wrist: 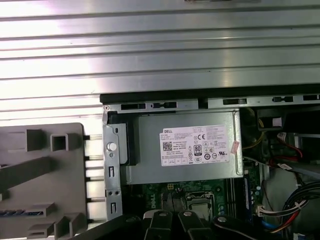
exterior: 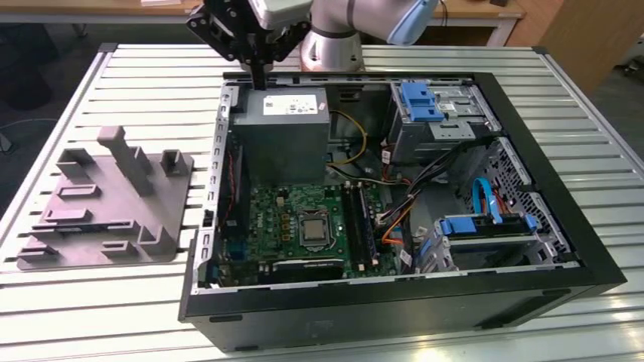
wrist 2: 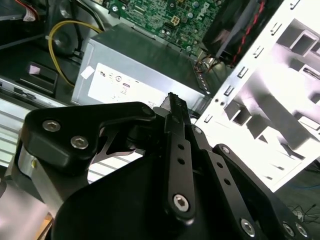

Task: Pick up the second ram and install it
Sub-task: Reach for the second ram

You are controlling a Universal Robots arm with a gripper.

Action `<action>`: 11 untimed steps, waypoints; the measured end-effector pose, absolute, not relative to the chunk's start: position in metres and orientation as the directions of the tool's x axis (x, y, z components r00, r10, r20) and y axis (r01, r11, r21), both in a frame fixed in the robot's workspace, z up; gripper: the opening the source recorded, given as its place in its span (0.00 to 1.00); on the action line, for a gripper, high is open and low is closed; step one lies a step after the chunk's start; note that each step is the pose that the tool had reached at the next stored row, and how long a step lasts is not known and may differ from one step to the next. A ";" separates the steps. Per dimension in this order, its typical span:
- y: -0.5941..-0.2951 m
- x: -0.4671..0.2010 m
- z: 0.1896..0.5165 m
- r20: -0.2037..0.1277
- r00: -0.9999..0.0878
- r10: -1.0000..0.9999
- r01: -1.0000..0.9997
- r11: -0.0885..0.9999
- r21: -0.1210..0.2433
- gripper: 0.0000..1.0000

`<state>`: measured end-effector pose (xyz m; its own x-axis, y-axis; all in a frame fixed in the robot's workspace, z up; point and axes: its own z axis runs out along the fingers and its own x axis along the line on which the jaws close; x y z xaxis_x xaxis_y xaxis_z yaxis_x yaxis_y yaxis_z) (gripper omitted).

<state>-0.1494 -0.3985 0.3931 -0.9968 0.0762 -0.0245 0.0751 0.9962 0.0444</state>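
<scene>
The pincer [exterior: 259, 78] is hanging at the upper middle of the exterior view, over the back rim of the open case [exterior: 403, 311] and just above the power supply [exterior: 282, 136]. Its fingers [wrist 2: 174, 107] are looking pressed together in the second wrist view, with nothing showing between them.

The ram [wrist: 12, 213] appears to be lying as a thin blue strip in the grey holder [exterior: 101, 197], at the lower left edge of the first wrist view. There its long axis is running across the frame. So the ram is sitting down and to the left of the pincer in the exterior view, well apart from it, with the case's side wall standing between the two. I cannot make out the strip itself in the exterior view.

The holder is resting on the slatted metal tabletop [exterior: 151, 75], just beside the case. Upright posts and blocks are rising from the holder around the strip, so room above it is looking tight on some sides. The motherboard [exterior: 292, 219] is lying in the case floor, at lower centre of the exterior view.
</scene>
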 end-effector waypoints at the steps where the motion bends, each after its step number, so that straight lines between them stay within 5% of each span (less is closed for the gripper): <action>1: -0.398 -0.152 0.393 -0.025 -0.997 0.076 0.075 0.996 0.044 0.10; 11: -0.398 -0.174 0.393 -0.025 -0.997 0.076 0.075 0.996 0.044 0.10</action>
